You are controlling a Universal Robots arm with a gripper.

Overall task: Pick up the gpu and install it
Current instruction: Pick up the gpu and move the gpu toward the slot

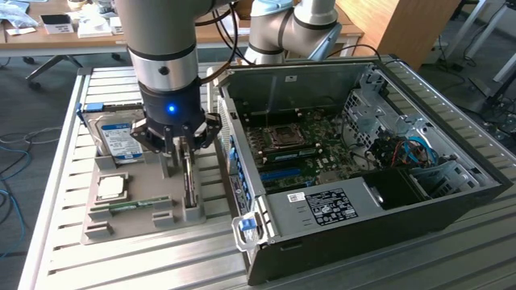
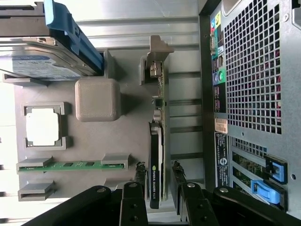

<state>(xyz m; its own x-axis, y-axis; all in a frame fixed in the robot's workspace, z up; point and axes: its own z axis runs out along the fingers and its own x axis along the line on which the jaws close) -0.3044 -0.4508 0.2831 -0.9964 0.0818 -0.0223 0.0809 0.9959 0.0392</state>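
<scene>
The pick-up step is in hand — nothing is gripped yet. The gpu (image 2: 157,141) stands on edge in its slot on the grey tray (image 1: 121,226), at the exterior view's left of the open computer case (image 1: 451,181). The hard drive (image 1: 117,139) sits farther left on the same tray. The gripper (image 2: 158,170) hangs right over the card, jaws spread and straddling it — a gap apparently left on each side. A sound grasp calls for the fingers (image 2: 139,174) to close squarely on both faces, and for a straight lift clear of the slot.
</scene>
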